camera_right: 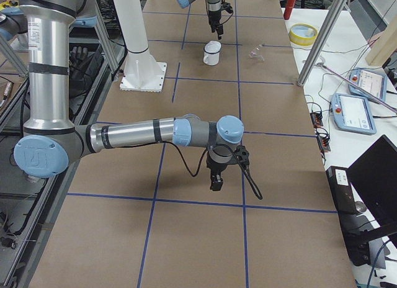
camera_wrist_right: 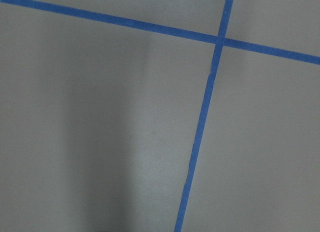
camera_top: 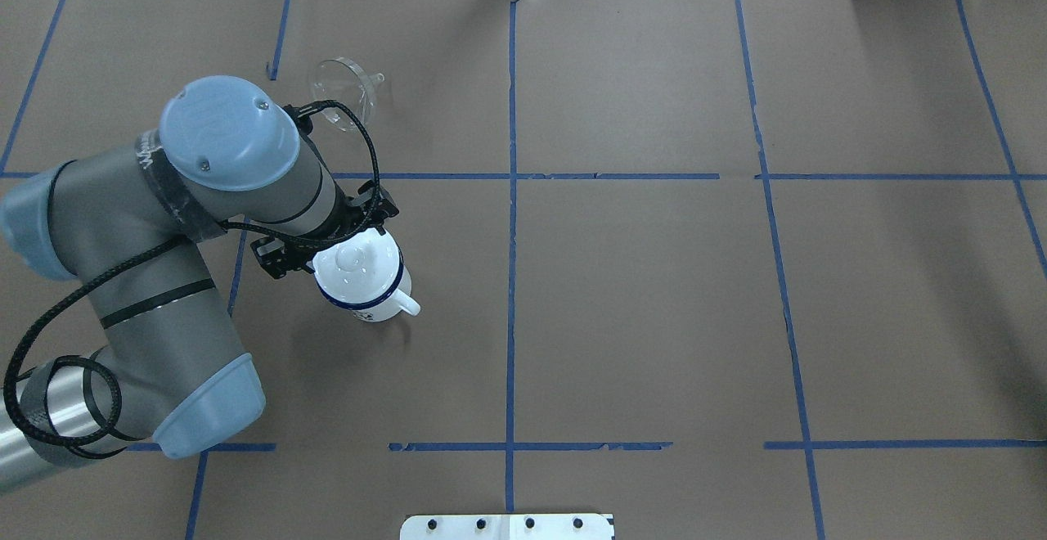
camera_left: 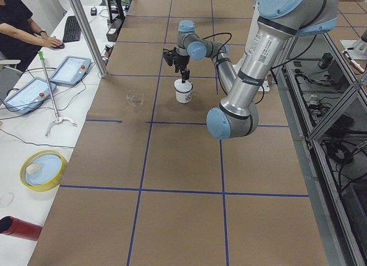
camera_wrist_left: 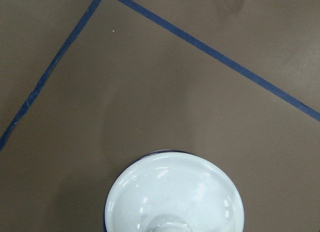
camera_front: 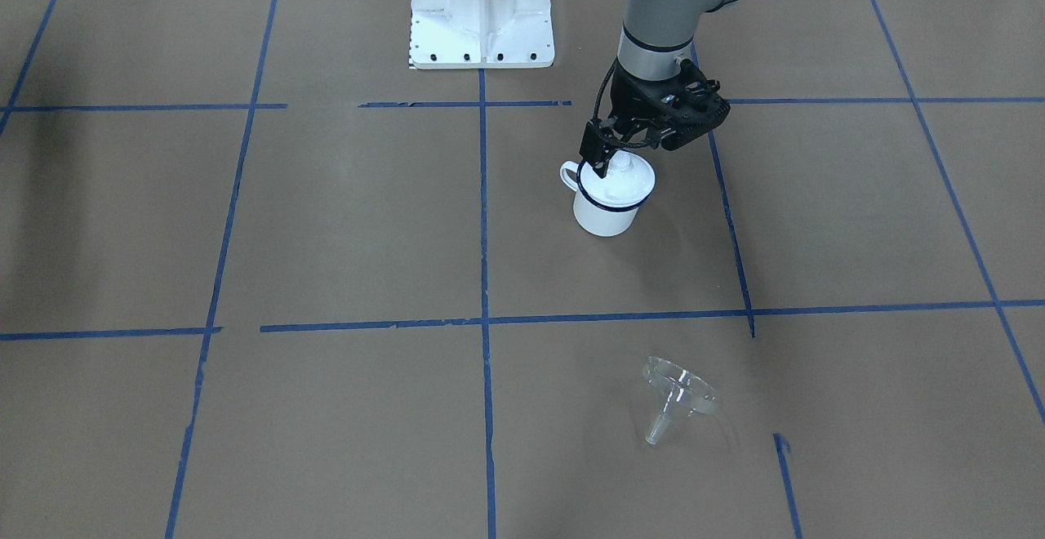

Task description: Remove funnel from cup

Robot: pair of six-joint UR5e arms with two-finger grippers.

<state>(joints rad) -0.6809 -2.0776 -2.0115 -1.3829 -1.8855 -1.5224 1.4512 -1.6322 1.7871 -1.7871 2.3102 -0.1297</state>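
Observation:
The clear funnel lies on its side on the brown table, well apart from the cup; it also shows in the overhead view. The cup is a white mug with a dark blue rim and stands upright, its handle toward my right. A white domed lid with a knob sits on the cup and fills the bottom of the left wrist view. My left gripper points down over the lid, its fingers wide open. My right gripper hangs over bare table far away; I cannot tell its state.
The white robot base stands at the table's near edge. Blue tape lines grid the table. A yellow-rimmed dish, a red cylinder and a metal post are at the far edge, where an operator sits.

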